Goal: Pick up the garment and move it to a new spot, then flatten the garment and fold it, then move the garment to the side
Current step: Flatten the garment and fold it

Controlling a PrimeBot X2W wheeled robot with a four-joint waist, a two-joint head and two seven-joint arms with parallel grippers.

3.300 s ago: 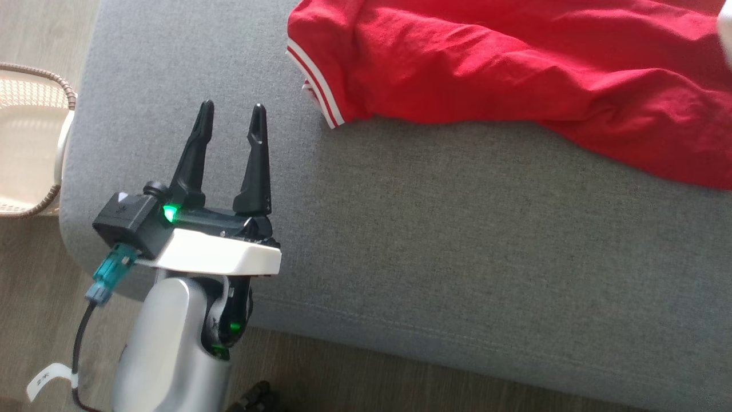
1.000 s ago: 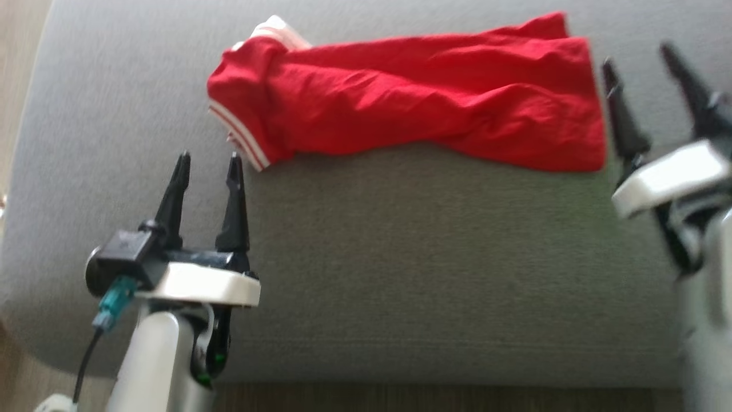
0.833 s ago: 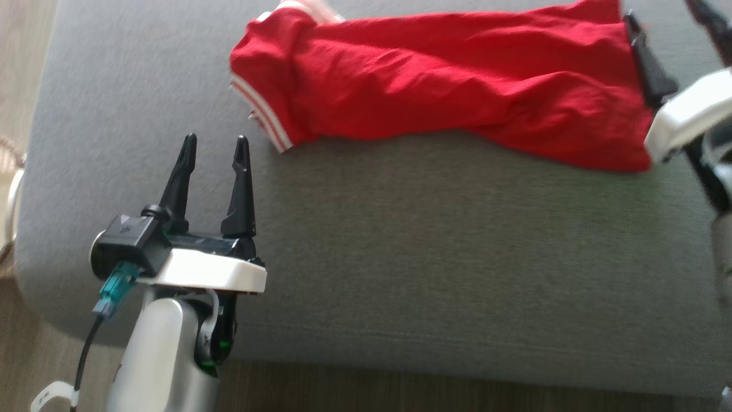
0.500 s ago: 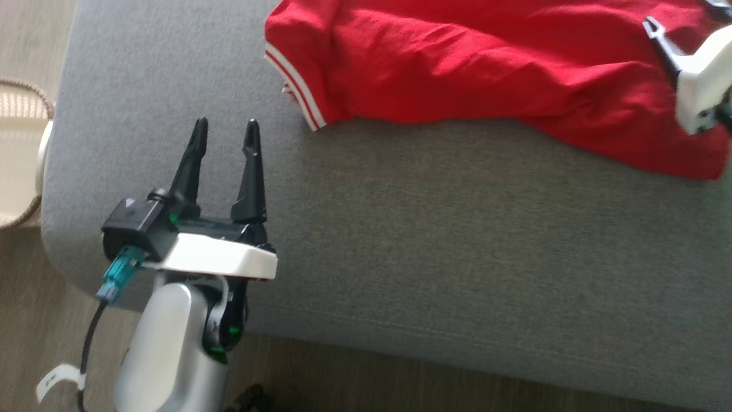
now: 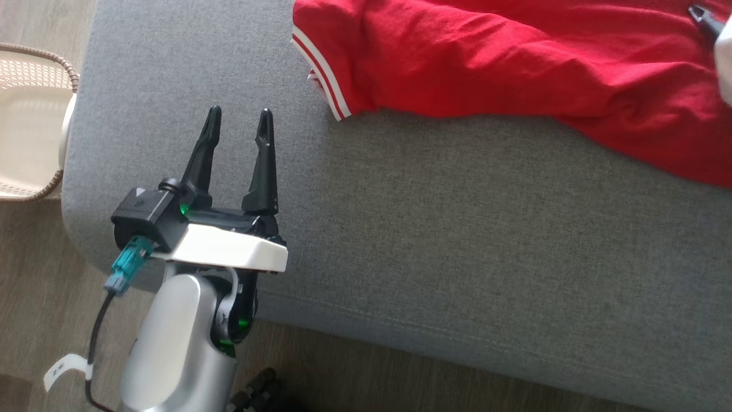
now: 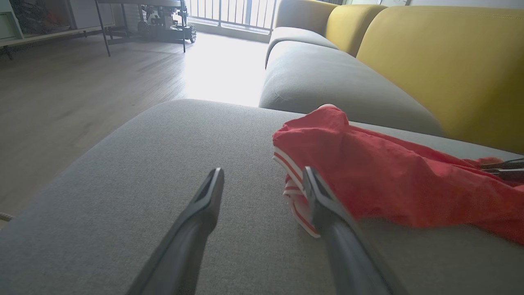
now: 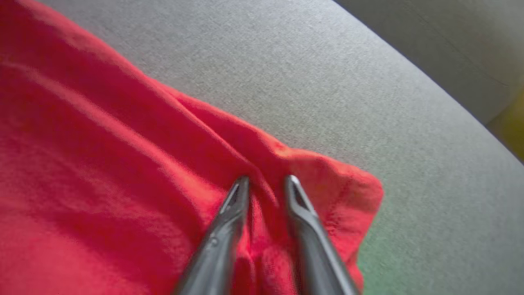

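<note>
Over by the sofa cushion's (image 5: 457, 240) far edge lies the red shirt (image 5: 514, 74), stretched left to right. Right claw (image 7: 267, 180) straddles a fold at its right end, fingers (image 7: 229, 213) narrowly apart, can't tell if pinching. Left claw (image 5: 240, 111) is wide open by the left edge, short of the striped sleeve (image 5: 323, 74).

Soft red cloth garment (image 5: 514, 63), matt grey woven cushion (image 5: 457, 257)

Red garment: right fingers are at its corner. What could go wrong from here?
1. The right gripper, fingers astride only a thin ridge near the red garment's corner, may slip off or catch one layer on lifting.
2. The left gripper is open, off the cloth; a one-sided lift could drag and bunch the striped cuff end.
</note>
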